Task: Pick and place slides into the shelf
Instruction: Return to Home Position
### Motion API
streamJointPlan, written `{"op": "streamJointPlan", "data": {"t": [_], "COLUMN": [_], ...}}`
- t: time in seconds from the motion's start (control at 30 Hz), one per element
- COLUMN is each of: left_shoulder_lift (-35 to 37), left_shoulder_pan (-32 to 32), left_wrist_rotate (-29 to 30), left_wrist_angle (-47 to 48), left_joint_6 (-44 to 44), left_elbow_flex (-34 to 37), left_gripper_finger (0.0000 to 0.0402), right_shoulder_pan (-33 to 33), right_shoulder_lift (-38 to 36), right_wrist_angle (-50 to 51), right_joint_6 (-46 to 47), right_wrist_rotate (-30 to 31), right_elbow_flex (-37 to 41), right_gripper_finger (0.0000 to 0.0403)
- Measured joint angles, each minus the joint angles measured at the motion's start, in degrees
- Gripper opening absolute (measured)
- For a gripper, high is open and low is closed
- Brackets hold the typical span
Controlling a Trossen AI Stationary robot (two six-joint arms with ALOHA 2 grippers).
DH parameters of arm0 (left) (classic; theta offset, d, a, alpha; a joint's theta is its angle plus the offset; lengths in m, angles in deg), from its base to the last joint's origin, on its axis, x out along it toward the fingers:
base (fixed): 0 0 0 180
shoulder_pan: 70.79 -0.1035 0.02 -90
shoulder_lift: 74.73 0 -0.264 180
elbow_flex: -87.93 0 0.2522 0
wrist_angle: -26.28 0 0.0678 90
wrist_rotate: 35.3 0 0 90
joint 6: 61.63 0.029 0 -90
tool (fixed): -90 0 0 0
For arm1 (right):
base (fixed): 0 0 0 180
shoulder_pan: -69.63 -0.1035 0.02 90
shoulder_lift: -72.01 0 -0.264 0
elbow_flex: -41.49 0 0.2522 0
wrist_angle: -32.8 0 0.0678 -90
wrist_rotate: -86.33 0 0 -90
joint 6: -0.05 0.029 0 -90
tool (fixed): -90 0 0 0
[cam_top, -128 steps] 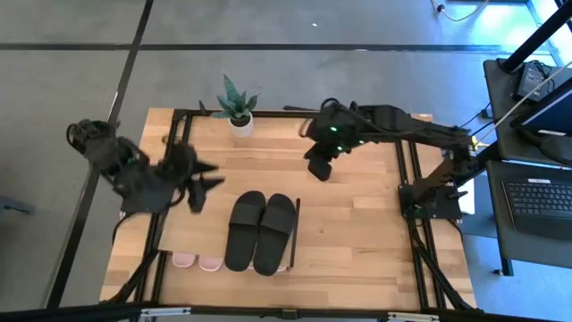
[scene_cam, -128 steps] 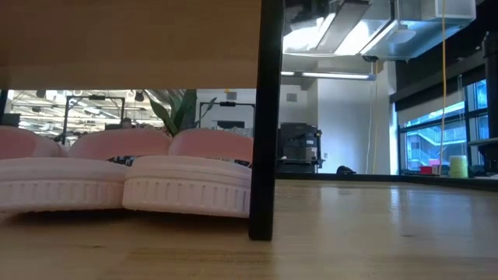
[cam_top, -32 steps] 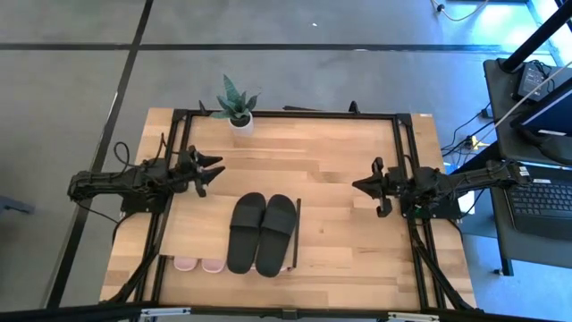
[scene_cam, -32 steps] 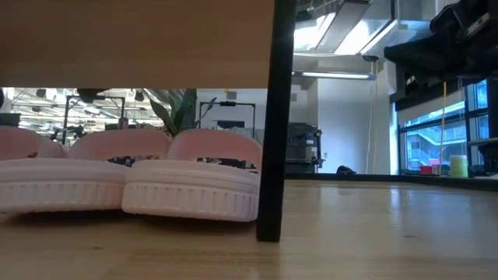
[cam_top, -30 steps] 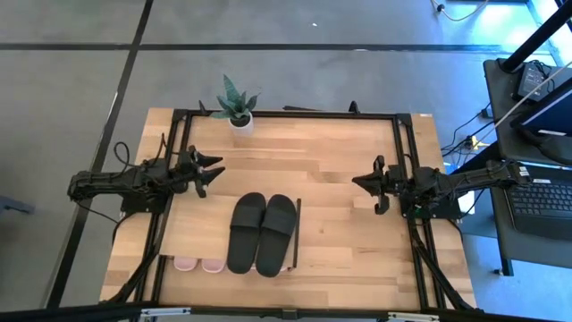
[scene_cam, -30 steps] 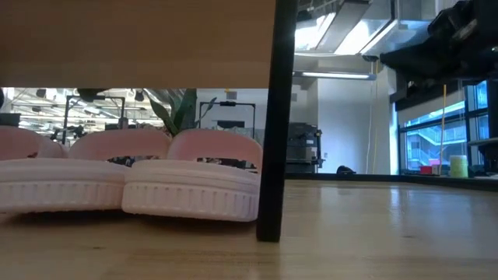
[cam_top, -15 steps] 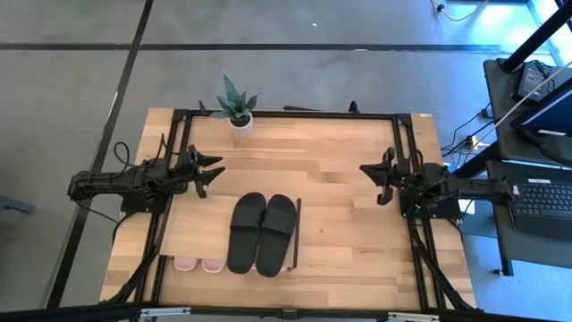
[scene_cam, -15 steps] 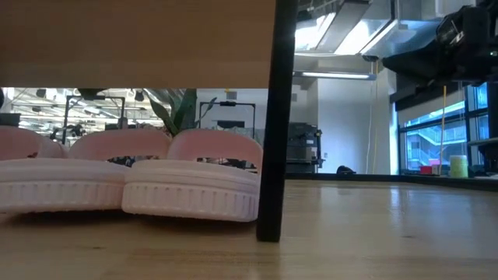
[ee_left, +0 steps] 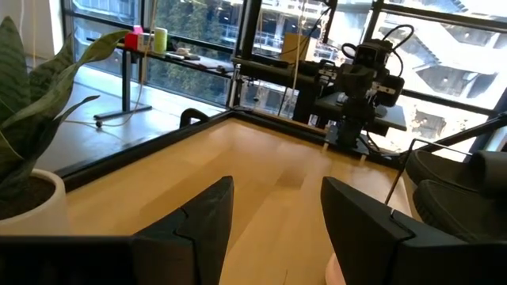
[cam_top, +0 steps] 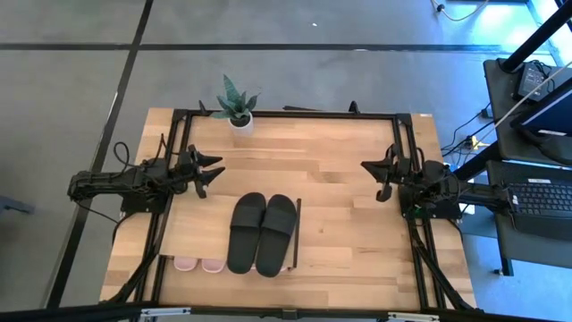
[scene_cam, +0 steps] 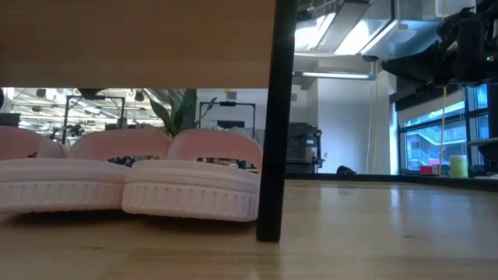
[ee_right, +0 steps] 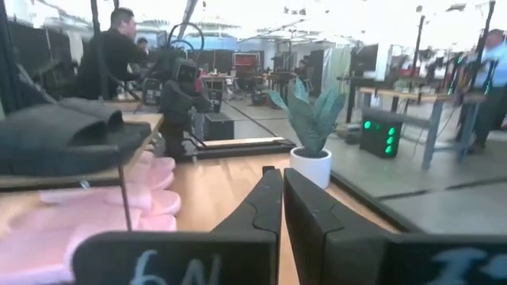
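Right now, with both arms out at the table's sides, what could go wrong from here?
The black slides sit at the shelf's right end and seem to overhang its long edge; a knock could tip them off.
The pink slides poke out from under the shelf, so they may not count as fully stowed.
The left jaws, open, hang close to the shelf's far corner; a stray move might shove it. The right jaws, shut, wait well clear.
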Motion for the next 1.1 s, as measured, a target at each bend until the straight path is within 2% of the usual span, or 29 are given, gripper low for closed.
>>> {"op": "streamJointPlan", "data": {"t": [0.1,1.1], "left_shoulder_lift": [0.0,0.0], "left_shoulder_pan": [0.0,0.0], "left_wrist_rotate": [-0.01,-0.09], "left_wrist_angle": [0.0,0.0], "left_joint_6": [0.0,0.0], "left_elbow_flex": [0.0,-0.02], "left_gripper_finger": [0.0185,0.0185], "right_shoulder_pan": [-0.01,-0.01], "right_shoulder_lift": [0.02,0.02], "right_wrist_angle": [0.04,0.02], "right_joint_6": [-4.3,-4.21], "right_wrist_rotate": [0.0,0.07], "right_elbow_flex": [0.0,0.0], "right_gripper_finger": [0.0019,0.0019]}}
